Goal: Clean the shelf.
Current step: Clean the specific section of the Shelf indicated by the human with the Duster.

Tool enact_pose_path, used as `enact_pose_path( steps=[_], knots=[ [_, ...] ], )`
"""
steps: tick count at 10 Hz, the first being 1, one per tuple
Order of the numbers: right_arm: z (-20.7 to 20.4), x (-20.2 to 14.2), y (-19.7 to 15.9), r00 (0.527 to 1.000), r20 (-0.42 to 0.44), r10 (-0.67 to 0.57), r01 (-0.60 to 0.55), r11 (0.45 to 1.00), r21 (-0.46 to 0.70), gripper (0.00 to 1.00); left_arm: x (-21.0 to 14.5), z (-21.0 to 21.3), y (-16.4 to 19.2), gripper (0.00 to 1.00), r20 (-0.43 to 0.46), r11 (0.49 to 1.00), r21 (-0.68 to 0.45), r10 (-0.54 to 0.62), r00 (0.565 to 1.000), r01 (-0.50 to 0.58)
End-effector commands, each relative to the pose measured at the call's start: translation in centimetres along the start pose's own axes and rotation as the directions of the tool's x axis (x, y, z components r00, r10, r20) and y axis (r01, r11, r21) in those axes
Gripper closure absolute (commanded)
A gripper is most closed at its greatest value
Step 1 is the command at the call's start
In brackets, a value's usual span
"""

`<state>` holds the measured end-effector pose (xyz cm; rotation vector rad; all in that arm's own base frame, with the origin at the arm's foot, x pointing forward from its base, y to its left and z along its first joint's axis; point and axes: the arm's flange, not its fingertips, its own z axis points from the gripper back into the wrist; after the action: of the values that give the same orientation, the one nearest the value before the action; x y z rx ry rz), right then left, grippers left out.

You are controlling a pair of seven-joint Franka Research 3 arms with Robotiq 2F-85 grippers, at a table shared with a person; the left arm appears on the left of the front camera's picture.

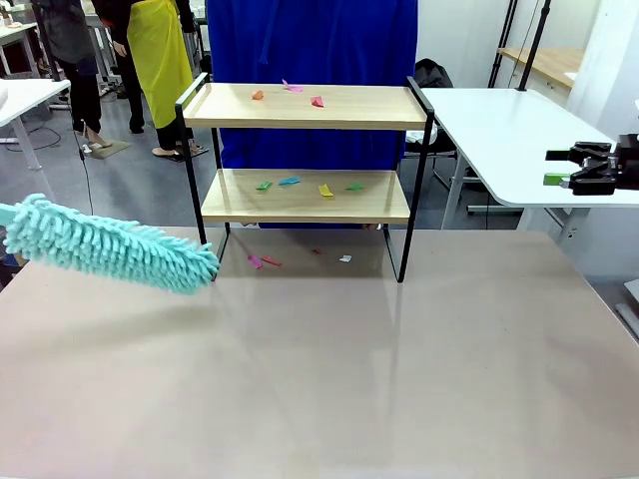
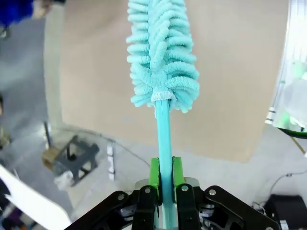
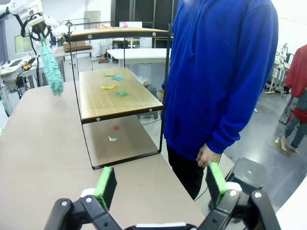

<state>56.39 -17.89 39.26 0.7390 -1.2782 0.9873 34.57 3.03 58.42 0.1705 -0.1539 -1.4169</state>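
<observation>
The shelf (image 1: 300, 198) stands at the table's far middle, two light wooden boards in a thin black frame. Small coloured paper scraps (image 1: 317, 101) lie on its top board, more scraps (image 1: 325, 190) on the lower board, and a few (image 1: 262, 261) on the table beneath it. My left gripper (image 2: 163, 167) is shut on the handle of a fluffy teal duster (image 2: 162, 52). The duster's head (image 1: 110, 247) hovers over the table's left side, its tip close to the shelf's left front leg. My right gripper (image 3: 160, 184) stands open and empty at the right (image 1: 554, 168), off the table's edge.
A person in a blue hoodie (image 3: 220, 72) stands right behind the shelf, hands down. A white table (image 1: 509, 130) lies at the back right. The beige table (image 1: 319, 369) in front of the shelf is bare. Other people stand far back left.
</observation>
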Motion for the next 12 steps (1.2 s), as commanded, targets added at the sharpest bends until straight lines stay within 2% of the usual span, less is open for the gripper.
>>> enact_pose_path(
  steps=[1, 3, 4, 5, 12],
  knots=[
    [-0.2, 0.3, 0.0, 1.000, 0.002, 0.006, -0.006, 1.000, 0.002, 0.00, 2.3, -0.2, -0.6, 0.87, 0.055, 0.984, -0.092, -0.148, 0.988, 0.152],
    [-0.2, 0.3, 0.0, 1.000, 0.002, 0.006, -0.006, 1.000, 0.002, 0.00, 4.4, -0.8, -0.9, 0.87, 0.047, 0.965, -0.122, -0.228, 0.973, 0.232],
    [-0.2, 0.3, 0.0, 1.000, 0.002, 0.006, -0.006, 1.000, 0.002, 0.00, 5.2, -1.0, -1.1, 0.87, 0.096, 0.965, -0.134, -0.214, 0.972, 0.226],
    [-0.2, 0.3, 0.0, 1.000, 0.002, 0.006, -0.006, 1.000, 0.002, 0.00, 4.6, -1.0, -1.6, 0.87, 0.057, 0.975, -0.110, -0.187, 0.981, 0.192],
    [-0.2, 0.3, 0.0, 1.000, 0.002, 0.006, -0.006, 1.000, 0.002, 0.00, 4.6, -1.0, -1.6, 0.87, 0.057, 0.975, -0.110, -0.187, 0.981, 0.192]
  ],
)
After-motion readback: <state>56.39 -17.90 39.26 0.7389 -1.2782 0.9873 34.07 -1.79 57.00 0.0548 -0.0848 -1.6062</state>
